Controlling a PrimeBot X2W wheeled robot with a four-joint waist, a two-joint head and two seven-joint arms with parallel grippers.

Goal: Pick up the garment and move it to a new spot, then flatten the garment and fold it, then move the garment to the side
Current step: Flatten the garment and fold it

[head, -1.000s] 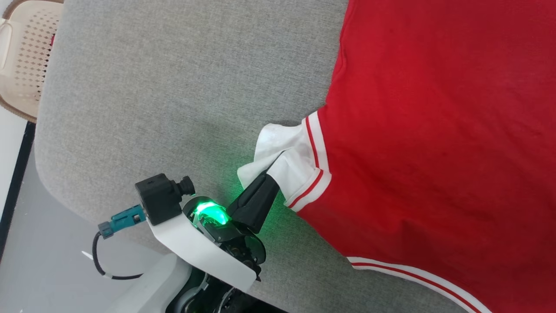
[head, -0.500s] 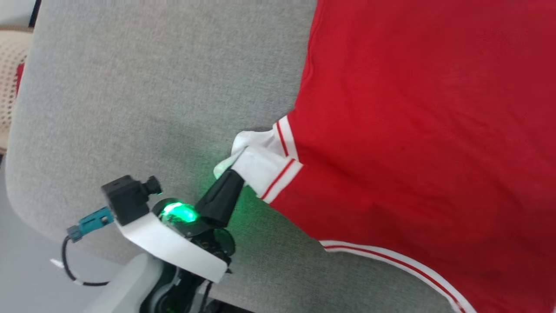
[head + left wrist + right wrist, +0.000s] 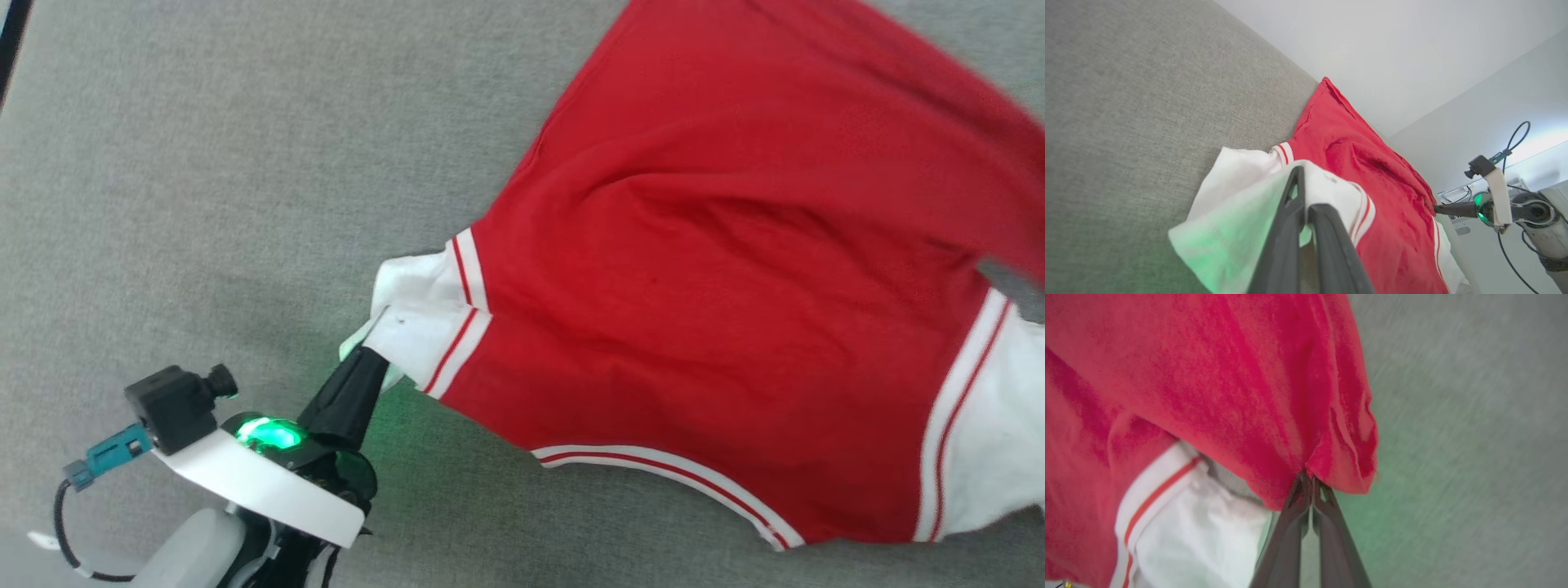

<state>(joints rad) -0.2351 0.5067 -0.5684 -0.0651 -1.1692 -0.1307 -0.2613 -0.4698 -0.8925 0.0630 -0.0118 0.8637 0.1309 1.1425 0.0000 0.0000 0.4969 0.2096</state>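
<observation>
The garment (image 3: 694, 310), red with white sleeve ends and thin stripe bands, lies across the grey cloth-covered surface (image 3: 204, 163). My left gripper (image 3: 371, 353) is shut on the white end of the near sleeve (image 3: 416, 327), at the garment's left side. The left wrist view has the same grip (image 3: 1301, 173), with white cloth (image 3: 1237, 196) bunched around the fingers. In the right wrist view my right gripper (image 3: 1309, 479) is shut on a gathered red edge of the garment (image 3: 1257, 388). The other white sleeve (image 3: 1196, 526) lies beside it. The left wrist view also catches the right gripper (image 3: 1436, 209) at the garment's far side.
Bare grey surface spreads to the left of and behind the garment. The surface's edge meets a dark strip (image 3: 10, 41) at the upper left. A pale wall (image 3: 1412, 53) rises beyond the surface in the left wrist view.
The head camera has swung, bringing the garment's right sleeve into view. The left gripper keeps its hold on the sleeve end. The red body now shows long creases, blurred at upper right.
</observation>
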